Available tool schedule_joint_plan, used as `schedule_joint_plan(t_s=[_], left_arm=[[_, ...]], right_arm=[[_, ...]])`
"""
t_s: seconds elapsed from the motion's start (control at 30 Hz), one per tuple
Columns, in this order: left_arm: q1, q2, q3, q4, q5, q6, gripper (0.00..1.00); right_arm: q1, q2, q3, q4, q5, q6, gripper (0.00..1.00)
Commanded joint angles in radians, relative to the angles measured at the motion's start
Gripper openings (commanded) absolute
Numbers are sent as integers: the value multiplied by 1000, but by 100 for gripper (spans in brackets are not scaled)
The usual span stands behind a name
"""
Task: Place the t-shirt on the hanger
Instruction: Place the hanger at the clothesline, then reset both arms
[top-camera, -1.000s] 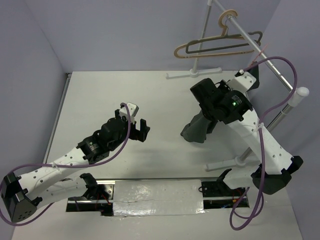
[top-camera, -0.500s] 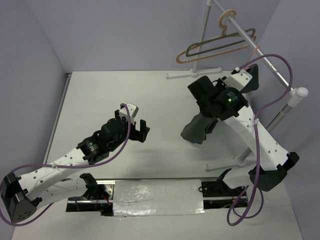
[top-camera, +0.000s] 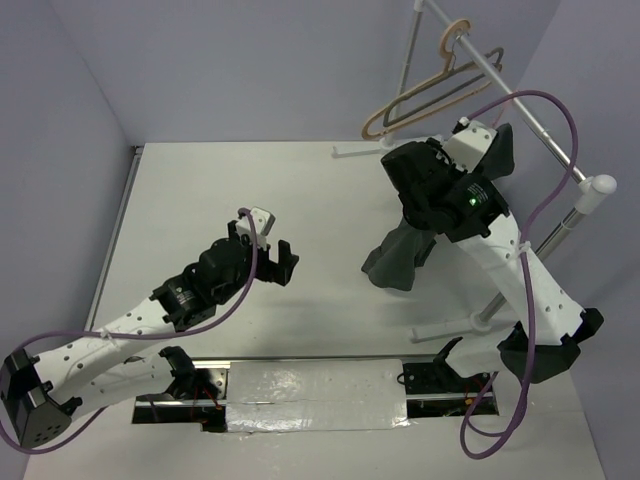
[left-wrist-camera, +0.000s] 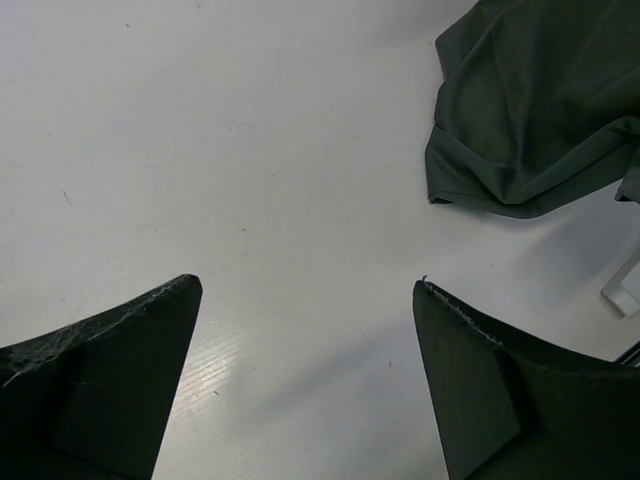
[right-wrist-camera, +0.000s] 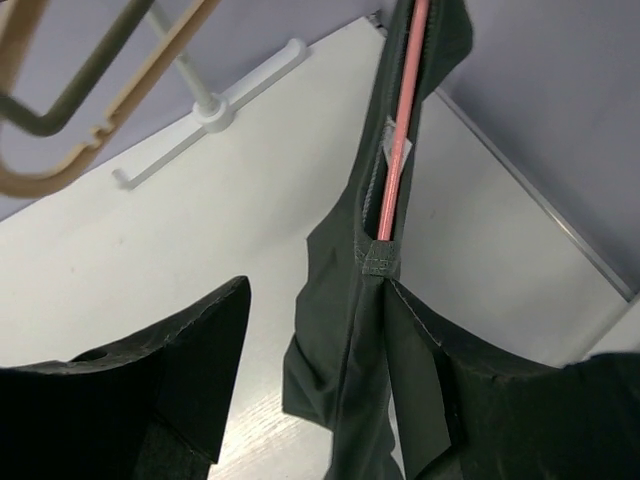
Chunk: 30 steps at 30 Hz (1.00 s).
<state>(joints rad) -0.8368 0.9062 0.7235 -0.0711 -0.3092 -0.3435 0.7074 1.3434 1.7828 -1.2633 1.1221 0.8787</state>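
The dark t-shirt (top-camera: 398, 258) hangs down to the table beneath my right arm, its lower part bunched on the surface (left-wrist-camera: 530, 110). In the right wrist view the thin pink hanger (right-wrist-camera: 402, 130) runs inside the shirt's neck hem, with the cloth (right-wrist-camera: 345, 300) draping down from it. My right gripper (right-wrist-camera: 318, 285) is open: the shirt lies against its right finger (right-wrist-camera: 470, 380), while the left finger (right-wrist-camera: 190, 350) stands apart from it. The left gripper (top-camera: 282, 258) is open over bare table (left-wrist-camera: 308, 282), to the left of the shirt, with nothing in it.
A tan hanger (top-camera: 425, 95) and a dark grey hanger (top-camera: 470, 70) hang on the rack's slanted rail (top-camera: 525, 100) at the back right. The rack's white feet (top-camera: 365, 150) (top-camera: 450, 328) rest on the table. A foil strip (top-camera: 320, 395) lies at the near edge.
My right gripper has gone from shut to open and has stayed at about the same height. The tan and grey hangers have swung round to the right. The left arm has stayed put.
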Motion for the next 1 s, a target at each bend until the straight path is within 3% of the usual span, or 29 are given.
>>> schedule_joint_plan(t_s=[0.0, 0.2, 0.23, 0.27, 0.3, 0.53, 0.63, 0.73, 0.87, 0.97], left_arm=[[-4, -29, -6, 60, 10, 3, 99], [-5, -43, -9, 56, 9, 18, 99], [-5, -46, -10, 60, 9, 18, 99], [-5, -50, -12, 60, 10, 21, 99], [-5, -58, -15, 60, 13, 23, 99], [-5, -70, -22, 60, 10, 37, 99], [-4, -73, -27, 118, 65, 67, 99], [-4, -73, -12, 136, 82, 60, 100], [-5, -122, 33, 137, 67, 28, 99], [-5, -179, 25, 168, 85, 23, 99]], right_arm=[[18, -41, 6, 134, -67, -130, 63], [73, -73, -10, 249, -146, -291, 66], [90, -76, -5, 260, -151, -311, 69], [101, -79, 0, 274, -175, -349, 82], [119, -87, 10, 292, -188, -363, 84], [181, -151, 0, 321, -283, -426, 87], [211, -266, -164, 483, -450, -500, 90], [256, -384, -414, 694, -628, -567, 100], [348, -499, -581, 921, -715, -619, 100], [368, -539, -666, 996, -784, -616, 100]])
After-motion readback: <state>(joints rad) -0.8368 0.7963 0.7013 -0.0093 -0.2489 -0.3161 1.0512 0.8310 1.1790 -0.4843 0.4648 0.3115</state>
